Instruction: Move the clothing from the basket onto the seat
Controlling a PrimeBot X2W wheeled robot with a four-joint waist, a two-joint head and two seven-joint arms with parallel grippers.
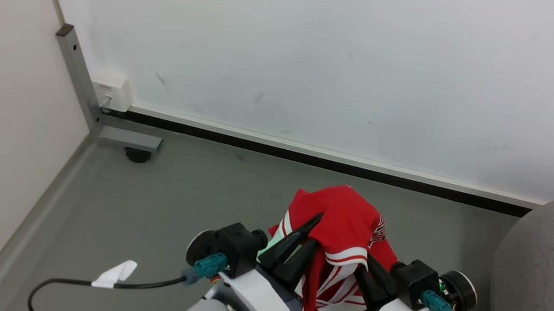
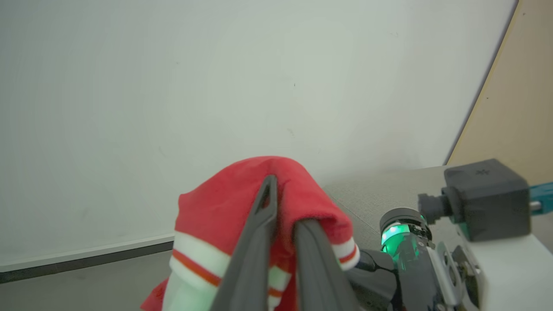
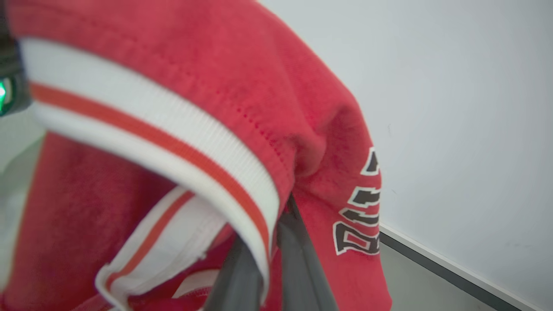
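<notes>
We held the red clothing (image 1: pixel 347 226) up above the floor (image 1: pixel 172 201), left gripper (image 2: pixel 283 216) and right gripper (image 1: pixel 370 278) each pinched closed on it.

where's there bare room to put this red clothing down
The visible part of the grey seat at the right edge is bare fabric. Open floor lies between the baseboard and the left tool. It is crowded between that and the right tool, both shut on the clothing.

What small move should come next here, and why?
Probably carry the clothing rightward toward the seat: the left gripper and right gripper are both shut on it, it hangs above the floor, and the seat lies to the right.
</notes>
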